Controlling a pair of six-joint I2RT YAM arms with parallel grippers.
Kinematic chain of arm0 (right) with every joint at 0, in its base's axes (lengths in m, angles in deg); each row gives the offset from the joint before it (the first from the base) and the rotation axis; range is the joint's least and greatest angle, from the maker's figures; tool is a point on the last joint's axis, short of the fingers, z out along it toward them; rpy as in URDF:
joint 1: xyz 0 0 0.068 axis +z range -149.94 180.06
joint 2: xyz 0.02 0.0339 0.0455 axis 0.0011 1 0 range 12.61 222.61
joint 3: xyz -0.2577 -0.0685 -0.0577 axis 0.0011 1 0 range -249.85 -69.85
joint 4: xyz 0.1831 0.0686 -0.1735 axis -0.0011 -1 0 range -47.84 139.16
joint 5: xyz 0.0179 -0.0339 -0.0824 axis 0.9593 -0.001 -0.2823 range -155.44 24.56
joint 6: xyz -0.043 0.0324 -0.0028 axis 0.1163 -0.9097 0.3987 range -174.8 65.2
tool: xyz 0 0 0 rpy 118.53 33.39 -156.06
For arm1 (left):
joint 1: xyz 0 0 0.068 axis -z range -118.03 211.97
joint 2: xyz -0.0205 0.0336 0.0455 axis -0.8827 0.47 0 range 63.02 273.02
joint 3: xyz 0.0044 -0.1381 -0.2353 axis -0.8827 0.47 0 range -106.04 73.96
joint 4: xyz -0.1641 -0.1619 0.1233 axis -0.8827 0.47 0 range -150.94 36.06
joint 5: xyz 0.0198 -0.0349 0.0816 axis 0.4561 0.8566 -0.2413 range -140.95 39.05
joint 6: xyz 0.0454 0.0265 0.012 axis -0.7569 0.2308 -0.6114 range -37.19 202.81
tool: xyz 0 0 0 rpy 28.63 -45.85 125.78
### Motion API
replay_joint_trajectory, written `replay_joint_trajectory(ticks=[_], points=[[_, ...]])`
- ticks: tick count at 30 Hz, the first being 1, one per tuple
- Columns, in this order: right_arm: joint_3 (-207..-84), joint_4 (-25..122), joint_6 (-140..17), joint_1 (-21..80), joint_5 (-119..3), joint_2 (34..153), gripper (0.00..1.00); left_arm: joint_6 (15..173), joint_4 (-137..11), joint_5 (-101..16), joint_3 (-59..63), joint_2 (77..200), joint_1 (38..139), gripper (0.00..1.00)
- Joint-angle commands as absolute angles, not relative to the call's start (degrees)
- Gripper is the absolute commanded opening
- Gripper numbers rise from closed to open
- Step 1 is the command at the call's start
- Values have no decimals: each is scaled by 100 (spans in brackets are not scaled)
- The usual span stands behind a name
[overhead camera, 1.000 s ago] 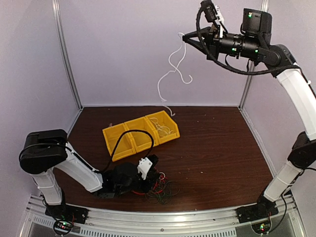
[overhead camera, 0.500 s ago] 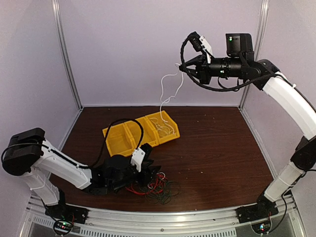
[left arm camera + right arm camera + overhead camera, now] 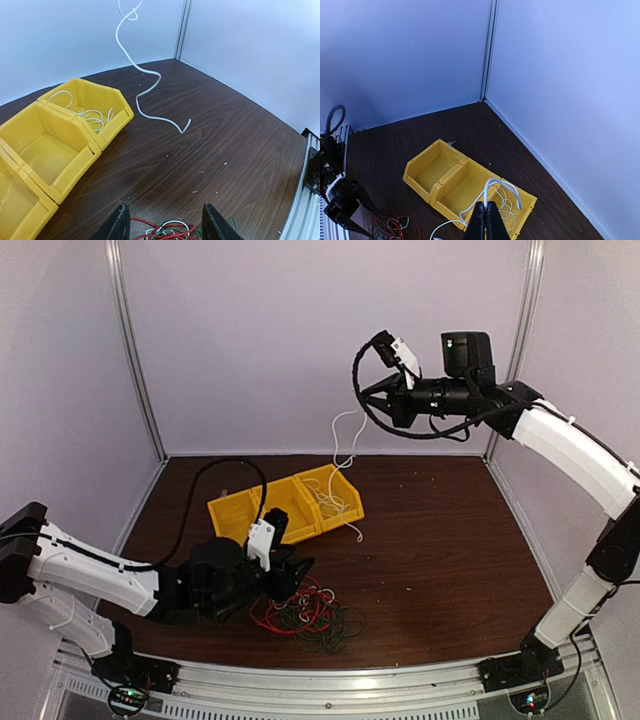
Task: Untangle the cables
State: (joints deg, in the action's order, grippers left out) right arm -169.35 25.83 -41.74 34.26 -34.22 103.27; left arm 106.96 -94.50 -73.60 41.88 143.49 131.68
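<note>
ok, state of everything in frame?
Right fingers: shut on the white cable.
White cable: hanging, tail in the air.
Left fingers: open, low over the tangle.
Tangle: red, dark and white cables, heaped on the table.
Right bin: holds loose white cables.
Middle bin: empty.
Left bin: empty.

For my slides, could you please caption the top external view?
Right claw holds a white cable aloft near the yellow bins; left claw beside the tangle.
</note>
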Motion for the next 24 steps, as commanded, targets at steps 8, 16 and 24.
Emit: replay_joint_trajectory(ticks=[8, 16, 24], points=[[-17108, 3364, -4277, 3195, -3777, 11307, 0, 11174, -9097, -7976, 5027, 12878, 13184, 51], [-17825, 3478, -4596, 2976, -3685, 12434, 0, 11366, -8750, -8256, 5393, 12094, 13184, 52], [-18204, 3211, -4801, 2950, -3409, 13245, 0, 11576, -8521, -8347, 5614, 11756, 13182, 52]])
